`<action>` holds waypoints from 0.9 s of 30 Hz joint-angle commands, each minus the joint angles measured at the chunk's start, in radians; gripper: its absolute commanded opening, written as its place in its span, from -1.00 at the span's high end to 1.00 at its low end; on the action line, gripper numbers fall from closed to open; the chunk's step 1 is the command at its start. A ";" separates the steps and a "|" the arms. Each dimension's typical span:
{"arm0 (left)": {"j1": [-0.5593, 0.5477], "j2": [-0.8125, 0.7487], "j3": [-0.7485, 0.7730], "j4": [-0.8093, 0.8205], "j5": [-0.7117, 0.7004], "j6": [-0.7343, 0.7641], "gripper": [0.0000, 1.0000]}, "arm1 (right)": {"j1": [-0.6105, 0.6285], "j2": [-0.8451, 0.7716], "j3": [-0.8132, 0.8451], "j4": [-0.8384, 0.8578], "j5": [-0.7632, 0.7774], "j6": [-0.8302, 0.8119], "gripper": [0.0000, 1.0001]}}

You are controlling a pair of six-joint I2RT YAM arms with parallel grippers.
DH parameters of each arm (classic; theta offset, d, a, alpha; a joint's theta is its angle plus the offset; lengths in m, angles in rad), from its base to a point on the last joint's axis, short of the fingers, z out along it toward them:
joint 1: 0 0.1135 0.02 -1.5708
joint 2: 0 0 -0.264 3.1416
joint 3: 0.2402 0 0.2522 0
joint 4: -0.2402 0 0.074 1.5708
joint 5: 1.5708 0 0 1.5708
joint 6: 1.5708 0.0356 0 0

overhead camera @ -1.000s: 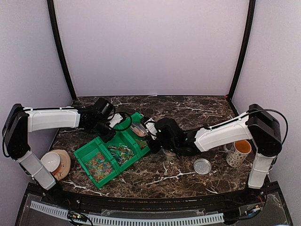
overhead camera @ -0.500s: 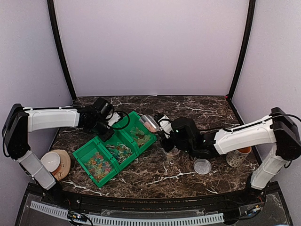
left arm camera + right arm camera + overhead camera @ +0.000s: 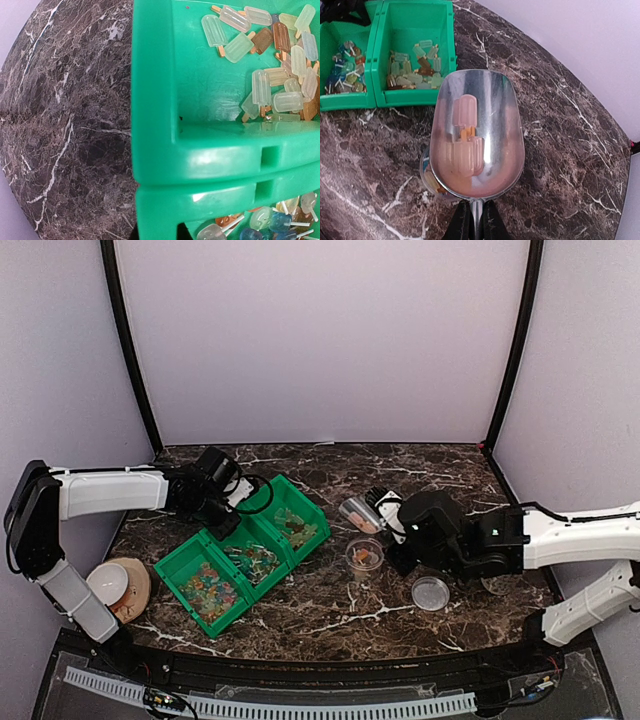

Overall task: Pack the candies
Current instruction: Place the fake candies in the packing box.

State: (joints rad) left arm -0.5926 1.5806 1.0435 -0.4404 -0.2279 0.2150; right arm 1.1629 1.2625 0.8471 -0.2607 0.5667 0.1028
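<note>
Right gripper (image 3: 476,225) noted clamped tight on the handle of a metal scoop (image 3: 487,95). A few pink candies (image 3: 465,145) are held in it, just over a small clear tub (image 3: 365,556). Left gripper (image 3: 224,518) seen pinched narrow on the wall of the green bin (image 3: 150,100), where more candies are heaped.

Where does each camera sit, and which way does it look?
Top external: above, behind the arms, looking down on the table; both arms show.
Left wrist: close over the green bin; left gripper tips barely show at the bottom.
Right wrist: looks along the scoop of candies; right gripper holds its handle.
Shared: all three show the bin.
</note>
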 commanded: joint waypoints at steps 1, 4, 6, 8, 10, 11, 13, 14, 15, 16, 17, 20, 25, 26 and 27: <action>0.005 -0.050 0.001 0.089 -0.002 -0.037 1.00 | 0.046 -0.015 0.082 -0.278 0.035 0.113 1.00; 0.005 -0.052 0.002 0.088 -0.002 -0.039 1.00 | 0.068 0.026 0.134 -0.418 0.056 0.169 1.00; 0.005 -0.055 0.000 0.088 -0.002 -0.039 1.00 | 0.077 0.055 0.159 -0.506 0.062 0.200 1.00; 0.005 -0.058 -0.002 0.088 -0.004 -0.037 1.00 | 0.082 0.072 0.177 -0.558 0.066 0.222 1.00; 0.005 -0.059 -0.003 0.088 -0.002 -0.039 1.00 | 0.086 0.085 0.190 -0.598 0.068 0.238 1.00; 0.005 -0.060 -0.003 0.088 -0.001 -0.039 1.00 | 0.086 0.088 0.197 -0.612 0.063 0.240 1.00; 0.005 -0.061 -0.003 0.088 -0.001 -0.039 1.00 | 0.087 0.094 0.211 -0.638 0.056 0.241 1.00; 0.005 -0.061 -0.003 0.088 -0.001 -0.039 1.00 | 0.087 0.096 0.223 -0.651 0.053 0.242 1.00; 0.005 -0.060 -0.003 0.088 -0.001 -0.039 1.00 | 0.088 0.098 0.231 -0.663 0.051 0.241 1.00; 0.005 -0.061 -0.003 0.088 0.001 -0.040 1.00 | 0.089 0.099 0.239 -0.672 0.044 0.236 1.00; 0.005 -0.061 -0.003 0.088 0.001 -0.040 1.00 | 0.089 0.100 0.247 -0.677 0.038 0.231 1.00; 0.005 -0.060 -0.003 0.087 0.001 -0.040 1.00 | 0.091 0.115 0.276 -0.707 0.029 0.222 1.00; 0.005 -0.063 -0.005 0.086 -0.006 -0.039 1.00 | 0.093 0.154 0.323 -0.747 -0.015 0.212 1.00; 0.005 -0.062 -0.005 0.086 -0.007 -0.037 1.00 | 0.093 0.163 0.336 -0.757 -0.022 0.212 1.00; 0.005 -0.062 -0.004 0.086 -0.007 -0.037 1.00 | 0.093 0.172 0.343 -0.764 -0.026 0.213 1.00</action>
State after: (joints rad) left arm -0.5919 1.5757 1.0405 -0.4400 -0.2268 0.2119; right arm 1.2438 1.4059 1.1351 -0.9783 0.5671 0.3153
